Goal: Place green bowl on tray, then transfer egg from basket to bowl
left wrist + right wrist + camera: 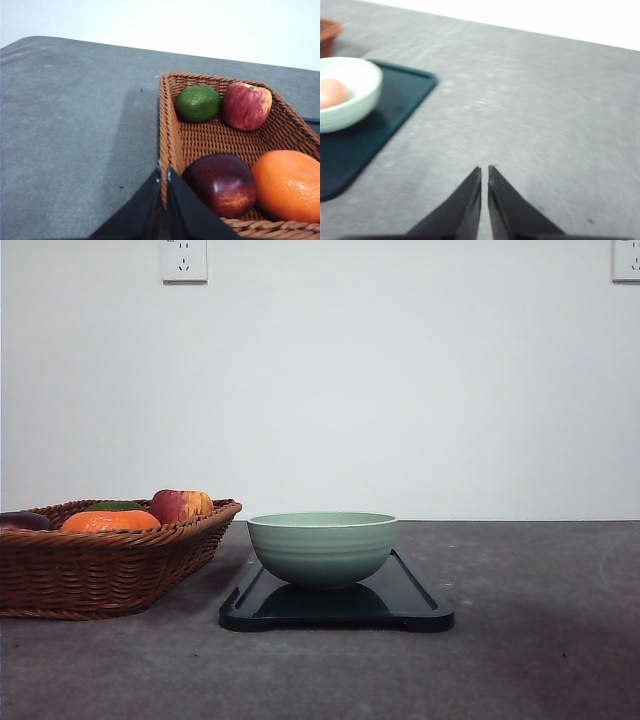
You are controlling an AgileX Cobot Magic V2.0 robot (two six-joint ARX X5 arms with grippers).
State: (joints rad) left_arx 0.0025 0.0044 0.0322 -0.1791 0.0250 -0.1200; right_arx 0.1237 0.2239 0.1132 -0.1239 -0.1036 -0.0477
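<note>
Green bowl [322, 547] sitting on tray [420, 605], roughly centred, upright, so step 1 looks done. In right wrist view, egg [332, 93] visible inside bowl, pale orange-pink, resting against inner wall. So step 2 looks done too, as judgement; task seems at its end, both arms clear of the work.

Basket [110, 570] standing left of tray, near it but not touching. Inside, per left wrist view: lime [198, 103] and red apple [246, 105] at far end, touching each other; dark plum-like fruit [221, 183] and orange [289, 185] side by side at near end. No second egg seen in basket.

Left gripper [163, 174] with fingers closed tip to tip, nothing between, hanging just above near rim of basket. Right gripper [484, 170] likewise clenched on nothing, over bare table [545, 115], well apart from tray and bowl.

Next move, if any: prob. only to park the arms, w/o touching basket rim on the left side. If check of egg wanted, enough to look into bowl from above; front view hiding inside of bowl behind its wall.
</note>
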